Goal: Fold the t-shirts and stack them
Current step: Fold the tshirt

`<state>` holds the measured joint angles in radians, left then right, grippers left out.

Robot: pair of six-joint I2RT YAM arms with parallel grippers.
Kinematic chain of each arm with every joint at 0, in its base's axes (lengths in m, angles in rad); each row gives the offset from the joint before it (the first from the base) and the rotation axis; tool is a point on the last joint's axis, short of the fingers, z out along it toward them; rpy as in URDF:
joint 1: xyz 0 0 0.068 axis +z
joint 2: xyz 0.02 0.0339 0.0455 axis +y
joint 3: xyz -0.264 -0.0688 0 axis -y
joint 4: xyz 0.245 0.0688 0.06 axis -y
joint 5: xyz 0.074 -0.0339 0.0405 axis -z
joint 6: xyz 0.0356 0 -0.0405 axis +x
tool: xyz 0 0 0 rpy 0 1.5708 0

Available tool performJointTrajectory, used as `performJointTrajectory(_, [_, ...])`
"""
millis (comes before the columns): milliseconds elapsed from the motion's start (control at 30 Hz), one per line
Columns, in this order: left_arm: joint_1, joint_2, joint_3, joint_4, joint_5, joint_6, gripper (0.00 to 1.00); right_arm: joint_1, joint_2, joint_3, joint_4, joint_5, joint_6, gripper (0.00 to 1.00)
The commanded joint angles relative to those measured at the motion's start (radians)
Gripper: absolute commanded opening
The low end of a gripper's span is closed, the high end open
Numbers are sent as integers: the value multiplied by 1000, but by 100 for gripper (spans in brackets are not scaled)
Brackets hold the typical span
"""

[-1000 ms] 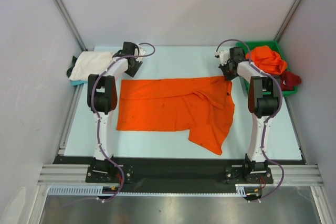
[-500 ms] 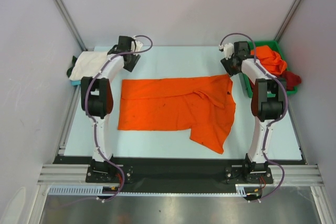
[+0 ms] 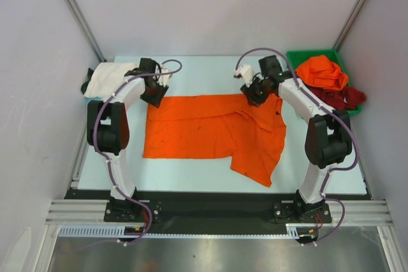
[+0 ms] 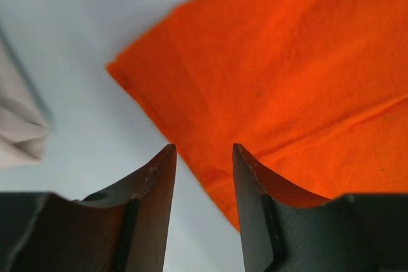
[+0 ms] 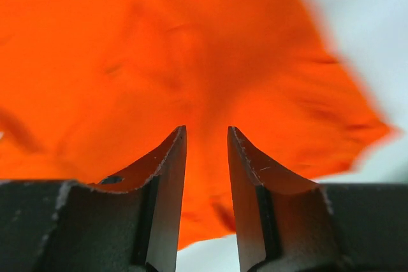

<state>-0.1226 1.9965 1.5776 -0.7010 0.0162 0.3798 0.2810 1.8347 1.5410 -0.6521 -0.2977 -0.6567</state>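
Note:
A bright orange t-shirt [image 3: 204,125] lies spread on the pale table [image 3: 204,71], its right side rumpled and folded over. My left gripper [image 3: 155,94] hovers at the shirt's far left corner. In the left wrist view it [image 4: 203,151] is open with nothing between the fingers, and the shirt [image 4: 287,74] edge runs under the gap. My right gripper [image 3: 254,93] is over the shirt's far edge. The right wrist view shows it [image 5: 205,130] open and empty above the orange cloth [image 5: 159,49]. A folded white t-shirt [image 3: 108,79] lies at the back left.
A green bin [image 3: 306,53] stands at the back right with a crumpled orange t-shirt [image 3: 324,71] in it and a dark red one [image 3: 349,97] hanging over its near side. The white cloth [image 4: 19,132] shows at the left of the left wrist view. Frame rails border the table.
The right arm has swung left from the shirt's far right corner along its far edge, and its gripper has gone from shut to open. The left gripper has moved nearer, onto the shirt's far left corner.

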Motion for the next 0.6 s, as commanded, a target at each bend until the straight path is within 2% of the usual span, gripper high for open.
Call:
performJointTrajectory(0, [6, -67, -69, -3, 62, -39, 45, 38, -14, -59, -112, -106, -35, 37])
performJointTrajectory(200, [5, -71, -128, 21, 60, -68, 45, 50, 31, -47, -96, -98, -34, 37])
performJointTrajectory(567, [5, -36, -111, 18, 42, -70, 44, 60, 133, -4, -87, -104, -23, 36])
